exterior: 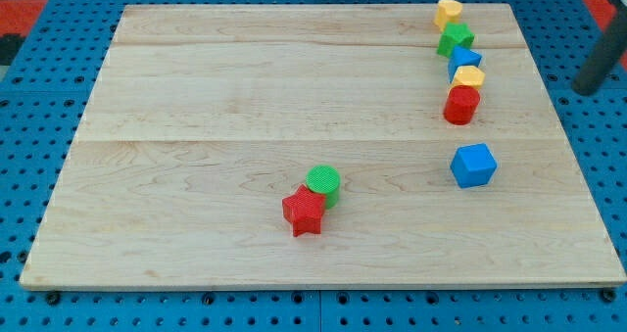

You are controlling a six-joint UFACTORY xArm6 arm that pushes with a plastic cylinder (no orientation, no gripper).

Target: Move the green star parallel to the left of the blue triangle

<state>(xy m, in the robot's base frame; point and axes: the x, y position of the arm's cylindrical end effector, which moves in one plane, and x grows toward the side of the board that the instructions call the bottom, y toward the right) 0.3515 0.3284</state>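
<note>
The green star [455,39] lies near the board's top right, in a tight column of blocks. A yellow block [449,12] touches it from above. The blue triangle [464,60] touches it from below, slightly to the right. My rod enters at the view's right edge, and my tip [585,89] is off the wooden board [245,97], well right of the column and touching no block.
Below the blue triangle in the same column sit a second yellow block [469,76] and a red block [460,105]. A blue cube [473,165] lies further down. A green cylinder [323,182] touches a red star [304,211] near the bottom centre.
</note>
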